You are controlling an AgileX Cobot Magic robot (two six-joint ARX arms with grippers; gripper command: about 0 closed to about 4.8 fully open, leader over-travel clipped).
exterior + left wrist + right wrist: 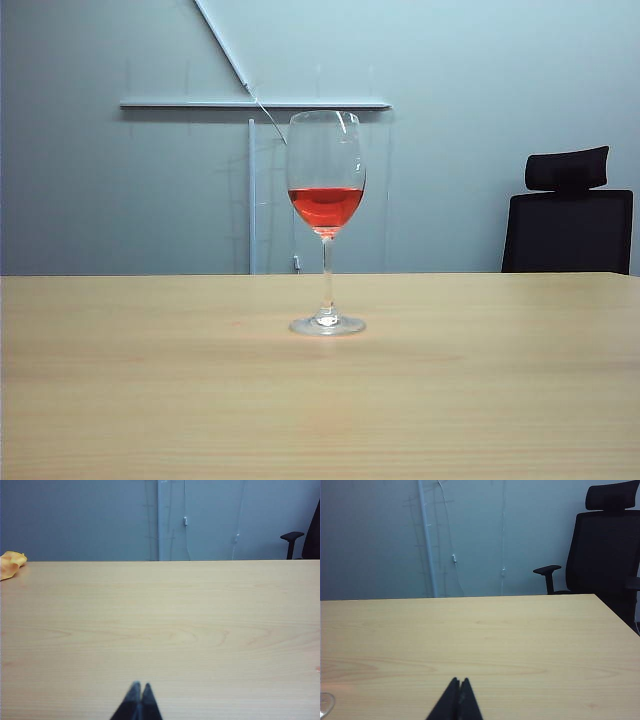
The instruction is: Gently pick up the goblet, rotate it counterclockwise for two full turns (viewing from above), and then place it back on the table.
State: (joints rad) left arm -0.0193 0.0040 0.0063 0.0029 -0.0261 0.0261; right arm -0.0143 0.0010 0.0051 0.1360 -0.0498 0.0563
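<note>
Left gripper and right gripper clenched, holding nothing, above table; goblet upright at center, untouched.

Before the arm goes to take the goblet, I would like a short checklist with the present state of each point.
1. Goblet upright on the table: ok.
2. Red liquid well below the rim: ok.
3. Table around the foot free of objects: ok.
4. Left pincer open for grasping: not ok, shut, low over the table.
5. Right pincer open: not ok, shut, low over the table.
6. Either pincer near the goblet: not ok, neither shows in the exterior view.
</note>
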